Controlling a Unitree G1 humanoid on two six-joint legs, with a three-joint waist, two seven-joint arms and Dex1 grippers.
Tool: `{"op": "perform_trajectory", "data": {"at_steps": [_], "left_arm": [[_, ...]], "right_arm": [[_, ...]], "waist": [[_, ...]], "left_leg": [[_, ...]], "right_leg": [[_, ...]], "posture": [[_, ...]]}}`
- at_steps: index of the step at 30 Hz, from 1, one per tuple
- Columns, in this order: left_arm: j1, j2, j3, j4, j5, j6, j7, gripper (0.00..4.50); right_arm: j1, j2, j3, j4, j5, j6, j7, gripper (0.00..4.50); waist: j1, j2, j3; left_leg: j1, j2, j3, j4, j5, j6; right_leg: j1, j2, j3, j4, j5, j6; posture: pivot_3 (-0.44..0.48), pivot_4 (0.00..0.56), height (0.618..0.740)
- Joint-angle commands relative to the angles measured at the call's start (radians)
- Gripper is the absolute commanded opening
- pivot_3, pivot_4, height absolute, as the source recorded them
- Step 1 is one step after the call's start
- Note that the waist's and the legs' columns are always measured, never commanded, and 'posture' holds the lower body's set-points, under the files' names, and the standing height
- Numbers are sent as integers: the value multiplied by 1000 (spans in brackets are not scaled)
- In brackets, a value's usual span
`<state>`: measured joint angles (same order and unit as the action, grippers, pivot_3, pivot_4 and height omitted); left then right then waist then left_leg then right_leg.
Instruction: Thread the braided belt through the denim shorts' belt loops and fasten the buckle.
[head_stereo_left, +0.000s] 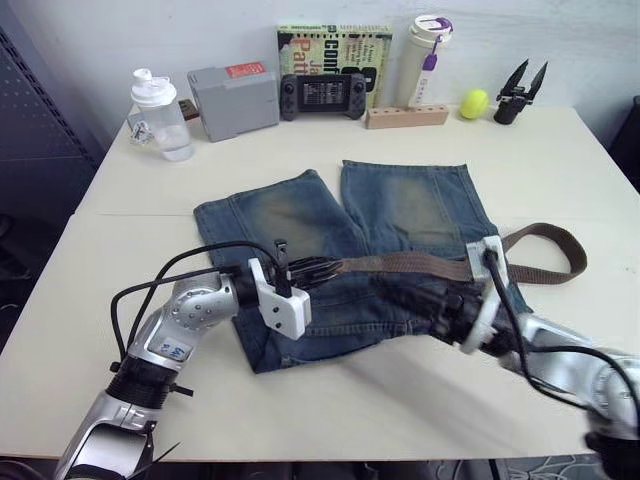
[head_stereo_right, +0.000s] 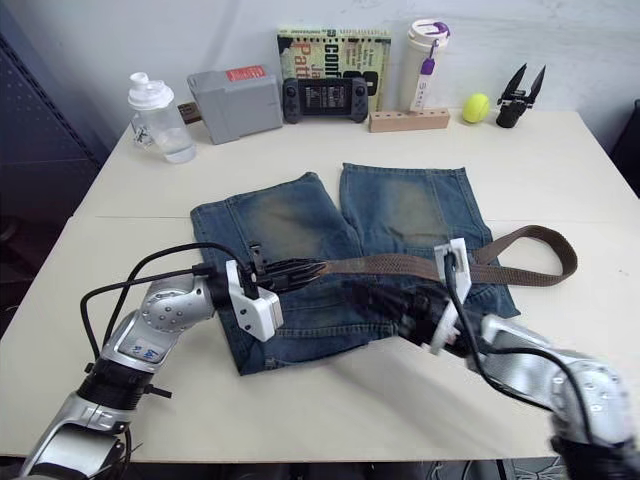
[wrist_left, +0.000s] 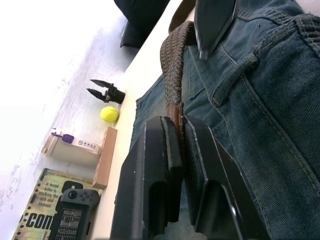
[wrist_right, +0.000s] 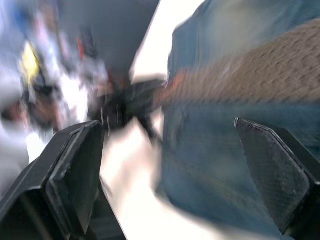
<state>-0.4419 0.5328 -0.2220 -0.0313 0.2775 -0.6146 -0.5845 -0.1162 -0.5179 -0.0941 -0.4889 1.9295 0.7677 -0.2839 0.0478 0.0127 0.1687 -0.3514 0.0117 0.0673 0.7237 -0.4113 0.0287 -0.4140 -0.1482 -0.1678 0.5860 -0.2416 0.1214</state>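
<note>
We pinch the braided belt (head_stereo_left: 400, 265) end in our left hand (head_stereo_left: 318, 269) to draw it along the denim shorts (head_stereo_left: 300, 215) waistband; our right hand (wrist_right: 165, 165) is spread, steadying nothing.

Even, bright indoor light from overhead; the pale desk (head_stereo_left: 300, 400) reads clean with no hot glare. Soft shadows fall on the desk just under both arms and along the near hem of the denim shorts (head_stereo_left: 300, 215). Head views sharp in the middle; the right forearm smears at the lower corner. Left wrist view: wall beyond the fingers (wrist_left: 165, 165) blown out white, while the braided belt (wrist_left: 172, 65) between them is crisp. Right wrist view heavily motion-blurred beyond its own fingers (wrist_right: 75, 170), which stay sharp.
</note>
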Motion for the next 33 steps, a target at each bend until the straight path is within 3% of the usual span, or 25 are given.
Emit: {"op": "perform_trajectory", "data": {"at_steps": [1, 7, 11, 15, 17, 23, 27, 33], "left_arm": [[3, 1, 3, -46, 6, -17, 19, 0], [4, 5, 5, -46, 12, -18, 19, 0], [0, 7, 5, -41, 15, -21, 19, 0], [-5, 8, 4, -33, 16, -22, 18, 0], [3, 3, 3, -41, -33, -3, -2, 917], [70, 3, -7, -117, -215, 158, -103, 3505], [145, 12, 16, -216, -402, 338, -172, 3505], [215, 41, 39, -305, -479, 491, -213, 3505]], "right_arm": [[-33, 121, -1, 0, 43, -138, -219, 4467], [-40, 214, -23, -22, 43, -192, -344, 4467], [-32, 228, -31, -40, 43, -195, -362, 2935], [-31, 234, -47, -45, 43, -211, -376, 940], [-36, 231, -55, -43, 43, -219, -378, 12], [-36, 131, -129, 15, 43, -199, -326, 0], [-37, 11, -202, 118, 43, -146, -235, 0], [-65, -77, -241, 251, 21, -84, -130, 0]], "waist": [[-1, 1, 0], [-3, 1, 0], [-10, 2, 0], [-21, 2, 0], [-24, 2, 0], [-24, 2, 0], [-24, 3, 0], [-23, 6, 1]], "left_leg": [[0, 0, 0, 0, 0, 0], [0, 0, 1, -1, 0, 0], [0, 0, 1, -2, 0, 0], [0, 0, 1, -2, 0, 0], [0, 0, 1, -3, 0, 0], [0, 1, 1, -3, 0, 0], [0, 2, 1, -3, 0, 0], [0, 2, 1, -3, 0, 0]], "right_leg": [[0, 0, 0, 0, 0, 0], [-1, 0, 1, 0, 0, 0], [-1, 1, 1, 0, 0, 0], [-1, 0, 1, 0, 0, 0], [-1, 0, 1, 0, 0, 0], [-3, 0, 3, 0, 0, 0], [-3, 0, 4, 0, 0, 0], [-3, 1, 5, 0, 0, 0]], "posture": [[0, 150, 722], [0, 150, 722], [0, 150, 722], [0, 150, 722], [0, 150, 722], [0, 150, 722], [0, 150, 722], [0, 150, 722]]}}
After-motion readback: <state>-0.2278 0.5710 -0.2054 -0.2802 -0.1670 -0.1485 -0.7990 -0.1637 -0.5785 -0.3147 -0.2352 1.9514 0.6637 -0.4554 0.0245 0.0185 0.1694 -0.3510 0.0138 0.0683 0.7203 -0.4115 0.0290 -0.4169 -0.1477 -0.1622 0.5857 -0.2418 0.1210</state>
